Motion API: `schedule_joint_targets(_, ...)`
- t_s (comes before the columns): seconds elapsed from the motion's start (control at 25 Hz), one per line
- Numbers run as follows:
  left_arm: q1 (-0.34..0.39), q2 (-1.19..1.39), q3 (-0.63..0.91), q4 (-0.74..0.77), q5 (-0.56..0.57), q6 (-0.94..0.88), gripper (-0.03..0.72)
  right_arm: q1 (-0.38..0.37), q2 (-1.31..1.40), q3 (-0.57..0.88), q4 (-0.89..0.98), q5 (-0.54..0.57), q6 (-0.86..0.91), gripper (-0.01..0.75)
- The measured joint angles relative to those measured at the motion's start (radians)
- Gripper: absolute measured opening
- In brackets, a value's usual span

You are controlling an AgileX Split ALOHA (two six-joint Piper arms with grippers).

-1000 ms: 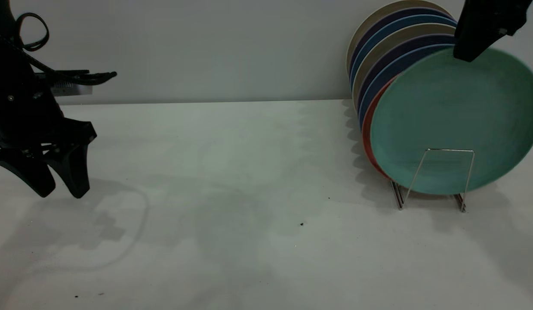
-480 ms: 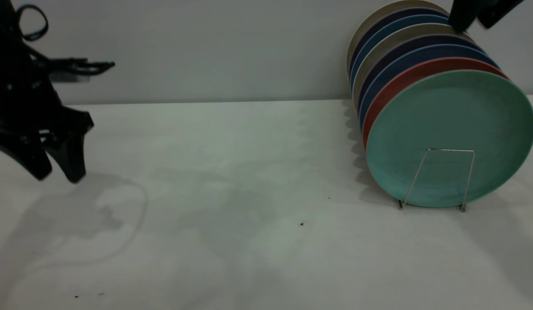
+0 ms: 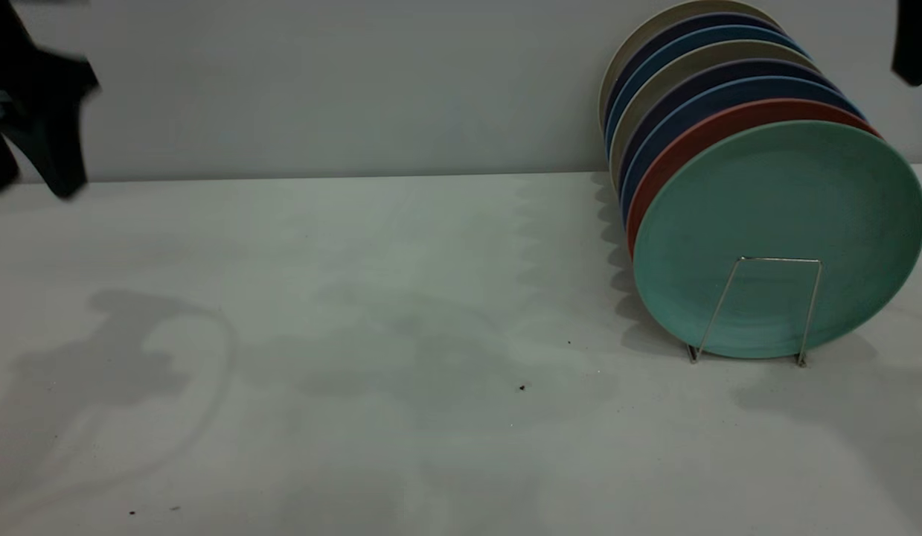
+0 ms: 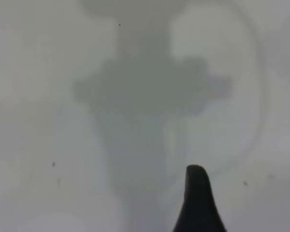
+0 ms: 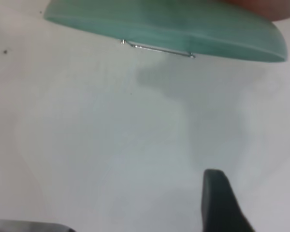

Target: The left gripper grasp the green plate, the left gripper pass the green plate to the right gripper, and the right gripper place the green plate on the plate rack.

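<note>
Since the green plate (image 3: 780,223) stands on edge in the plate rack (image 3: 810,313) at the right of the exterior view, I judge my last step, the placing, to be done. The plate sits at the very front of the row. Its lower rim is behind the front wire loop, and its back leans on the salmon plate (image 3: 699,130), with the blue-rimmed plates (image 3: 691,82) ranked behind that. It touches neither of my pincers.

My right pincer (image 3: 914,52) hangs at the upper right corner of the frame, above and beside the stack and apart from it. Only a piece of it shows there. In its own wrist view one finger shows plainly and at most a sliver of the other, with nothing held, so it is part open and empty. The plate's edge and the rack wire lie farther off in that view.

My left pincer (image 3: 33,190) is up at the upper left of the frame, far across the worktop (image 3: 401,335) from the rack. Its two wedge fingers stand apart with nothing in them, though it looks smeared there. Its wrist view shows one fingertip and my shadow on the bare surface.

As I read it, nothing is left to grasp or pass. The next move calls only for parking both arms, and the right one should stay clear of the plate tops, since a knock could tip the leaning row.
</note>
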Motion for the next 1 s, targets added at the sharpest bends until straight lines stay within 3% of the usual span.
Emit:
schedule_joint_targets(0.16,0.0,-0.109,0.055,0.0,0.052,-0.001,0.553,0.016,-0.104,0.067,-0.003,0.004,-0.005,0.388)
schedule_joint_targets(0.32,0.0,-0.267,0.2,-0.016,0.057,-0.002,0.553,0.057,-0.268,0.206,-0.002,0.01,-0.04,0.388)
schedule_joint_targets(0.64,0.0,-0.723,0.465,-0.042,0.081,-0.003,0.553,0.062,-0.633,0.459,-0.021,0.018,-0.084,0.388)
schedule_joint_targets(1.0,0.0,-1.214,0.569,-0.042,0.203,-0.064,0.553,0.062,-1.043,0.649,-0.022,0.027,-0.118,0.388)
